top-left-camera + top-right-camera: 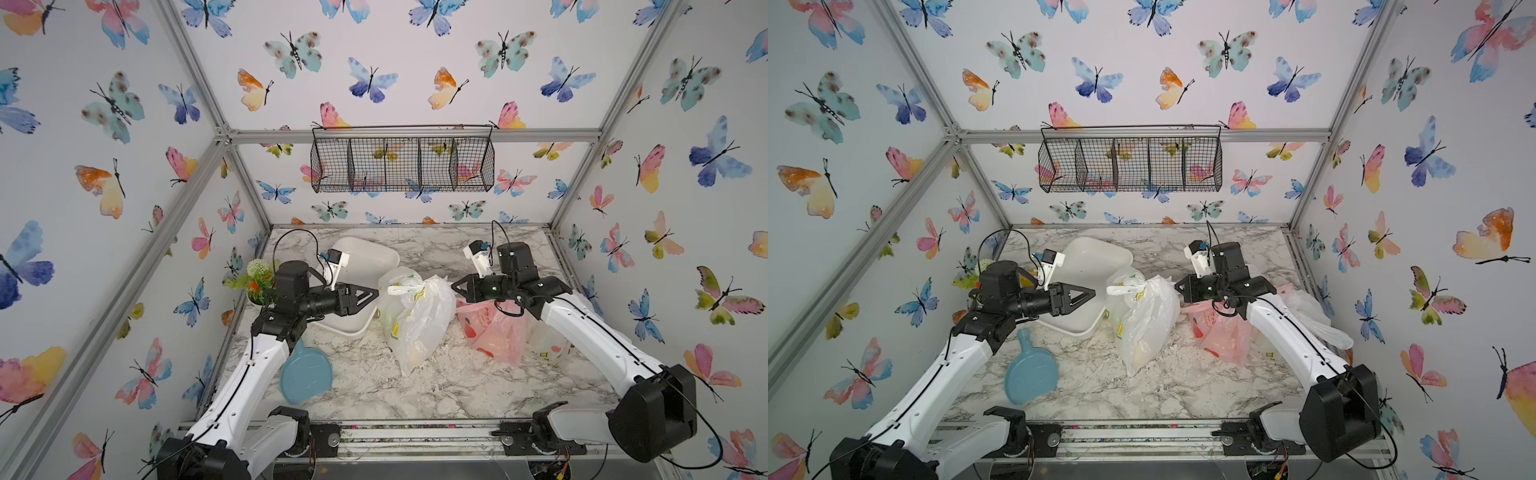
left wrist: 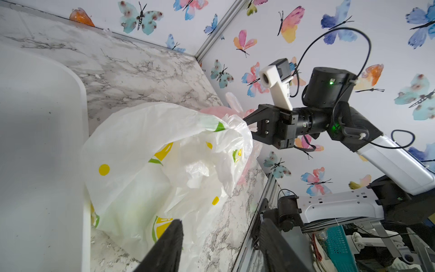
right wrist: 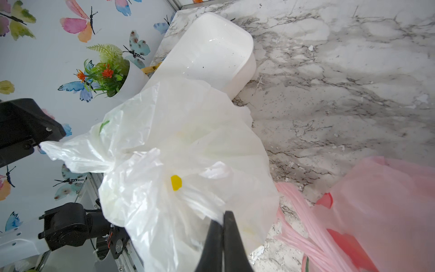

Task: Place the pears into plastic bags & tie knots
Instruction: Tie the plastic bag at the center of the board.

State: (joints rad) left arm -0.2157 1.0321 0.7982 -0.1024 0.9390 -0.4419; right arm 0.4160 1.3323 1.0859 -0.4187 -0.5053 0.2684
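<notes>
Marble-look tabletop, butterfly wallpaper all round. Centre stage: lemon bag, thin crinkly white film, slumped and bulging, handles twisted into a knot up top. L gripper has its jaws apart, holding nothing, tips just short of that knot. R gripper is pinched tight on the bag's film at the opp. side, plastic pulled into taut streaks. Beneath R gripper, a rumpled pink bag. Beneath L gripper, a smooth round-cornered white tray; by its arm, a blue paddle-shaped board.
</notes>
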